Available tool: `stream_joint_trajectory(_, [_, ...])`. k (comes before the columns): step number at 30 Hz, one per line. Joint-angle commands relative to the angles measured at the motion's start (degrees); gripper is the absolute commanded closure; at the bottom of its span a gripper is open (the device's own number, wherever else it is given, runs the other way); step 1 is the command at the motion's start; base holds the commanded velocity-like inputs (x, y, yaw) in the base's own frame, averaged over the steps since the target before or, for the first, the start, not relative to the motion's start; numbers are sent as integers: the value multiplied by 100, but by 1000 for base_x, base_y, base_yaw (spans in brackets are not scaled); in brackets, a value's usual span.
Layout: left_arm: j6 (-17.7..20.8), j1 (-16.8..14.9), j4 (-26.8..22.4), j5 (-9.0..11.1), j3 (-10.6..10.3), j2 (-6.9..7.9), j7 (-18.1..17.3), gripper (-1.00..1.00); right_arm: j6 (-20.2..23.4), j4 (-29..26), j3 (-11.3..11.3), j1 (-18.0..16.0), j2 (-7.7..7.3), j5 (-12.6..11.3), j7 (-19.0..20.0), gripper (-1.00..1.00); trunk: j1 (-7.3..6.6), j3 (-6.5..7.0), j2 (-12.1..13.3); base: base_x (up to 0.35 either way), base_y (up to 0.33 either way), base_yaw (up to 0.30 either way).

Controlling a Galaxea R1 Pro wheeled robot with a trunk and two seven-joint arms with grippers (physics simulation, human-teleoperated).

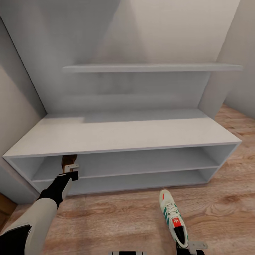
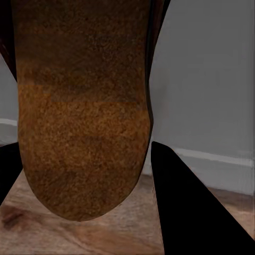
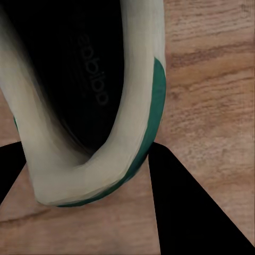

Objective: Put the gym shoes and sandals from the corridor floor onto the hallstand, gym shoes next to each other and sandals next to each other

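Head view shows a low, wide light-grey hallstand (image 1: 141, 136) with a flat top and two long open shelves, standing on a light brown wood-plank corridor floor (image 1: 117, 219) below a thin grey wall shelf (image 1: 152, 67). At its left end the left pincer (image 1: 70, 169) is pinching a dark brown leather sandal (image 1: 68, 161) with a tan footbed (image 2: 79, 122), held at the mouth of the upper shelf. Near the right, the right pincer (image 1: 193, 247) grips the heel rim of a cream-white lace-up gym shoe (image 1: 173, 220) with green side stripes, just above the floor in front of the hallstand.
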Motion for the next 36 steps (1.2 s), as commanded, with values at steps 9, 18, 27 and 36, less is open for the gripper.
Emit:
stream_joint_trajectory(9, [38,6,-12,-82,24,-8,-19,100,-20,0,50,-2,-3,-70,-7,100,2,-5,-2,164,0,0])
stream_joint_trajectory(18, [29,27,-16,-82,23,5,-21,100,-20,1,47,-5,-3,-70,-7,100,2,-5,-2,105,0,0])
stream_joint_trajectory(27, [31,-2,-16,-83,28,12,-11,-100,-20,3,50,-3,-3,-70,-7,100,2,-5,-2,3,0,0])
stream_joint_trajectory(36, [2,34,-16,-82,25,13,-12,-100,-20,3,48,-5,-3,-70,-7,100,2,-5,-2,-112,0,0])
